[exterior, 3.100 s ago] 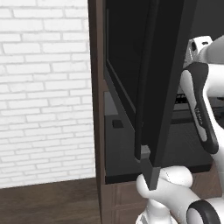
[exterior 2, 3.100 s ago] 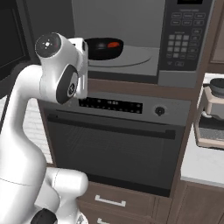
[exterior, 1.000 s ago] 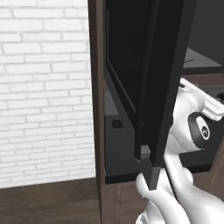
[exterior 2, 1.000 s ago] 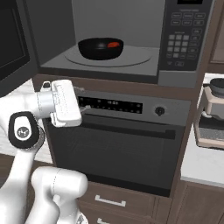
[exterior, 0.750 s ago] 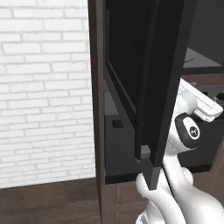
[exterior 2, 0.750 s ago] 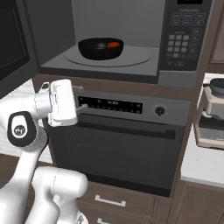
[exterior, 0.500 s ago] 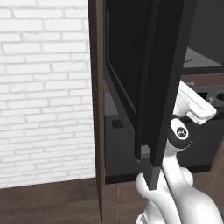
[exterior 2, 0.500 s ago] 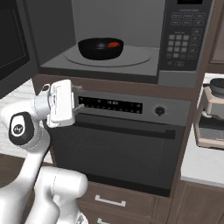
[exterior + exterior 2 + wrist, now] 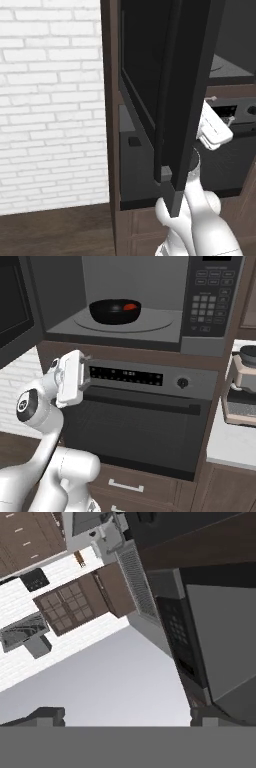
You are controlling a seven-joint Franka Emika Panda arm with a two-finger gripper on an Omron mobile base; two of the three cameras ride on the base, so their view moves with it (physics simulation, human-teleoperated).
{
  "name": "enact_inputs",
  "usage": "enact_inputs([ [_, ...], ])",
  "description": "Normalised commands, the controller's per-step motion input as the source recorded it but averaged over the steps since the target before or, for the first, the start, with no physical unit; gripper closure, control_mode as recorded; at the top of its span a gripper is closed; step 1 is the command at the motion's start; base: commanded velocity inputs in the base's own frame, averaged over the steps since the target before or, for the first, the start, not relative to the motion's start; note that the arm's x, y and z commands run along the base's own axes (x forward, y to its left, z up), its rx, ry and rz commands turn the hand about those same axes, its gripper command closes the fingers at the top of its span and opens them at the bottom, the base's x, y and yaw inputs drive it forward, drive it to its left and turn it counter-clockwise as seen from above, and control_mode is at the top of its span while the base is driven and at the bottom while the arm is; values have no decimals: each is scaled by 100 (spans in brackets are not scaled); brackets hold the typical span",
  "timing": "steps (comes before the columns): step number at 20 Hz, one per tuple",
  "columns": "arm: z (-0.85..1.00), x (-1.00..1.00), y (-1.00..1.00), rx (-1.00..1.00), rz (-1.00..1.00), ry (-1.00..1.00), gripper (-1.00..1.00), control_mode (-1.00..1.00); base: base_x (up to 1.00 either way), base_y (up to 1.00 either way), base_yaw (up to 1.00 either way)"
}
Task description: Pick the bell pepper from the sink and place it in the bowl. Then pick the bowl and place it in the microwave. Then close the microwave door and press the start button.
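The microwave stands open above the oven. On its turntable sits the black bowl with the red bell pepper inside it. The microwave door is swung out to the left; in the left base view the microwave door shows edge-on. My gripper is below the cavity, in front of the oven's left end and just right of the door, apart from the bowl. Its fingertips stand wide apart with nothing between them, so it is open. The white hand sits close behind the door's edge. The sink is out of view.
The keypad is on the microwave's right side. Below is the oven with its display strip and knob. A coffee machine stands on the counter at right. A white brick wall is left of the cabinet.
The arm has come down from in front of the microwave cavity. Over the last second the hand shifted left, closer to the door's edge. Bowl and pepper have stayed put.
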Motion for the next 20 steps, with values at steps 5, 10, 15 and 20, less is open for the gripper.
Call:
enact_inputs([
  [5,-20,0,17,-15,-5,-6,-100,-100,0,0,0],
  [10,-1,-3,16,-7,0,0,-100,-100,0,0,0],
  [15,-2,-5,52,-2,0,0,-100,-100,0,0,0],
  [20,-19,-7,48,0,0,0,-100,-100,0,0,0],
])
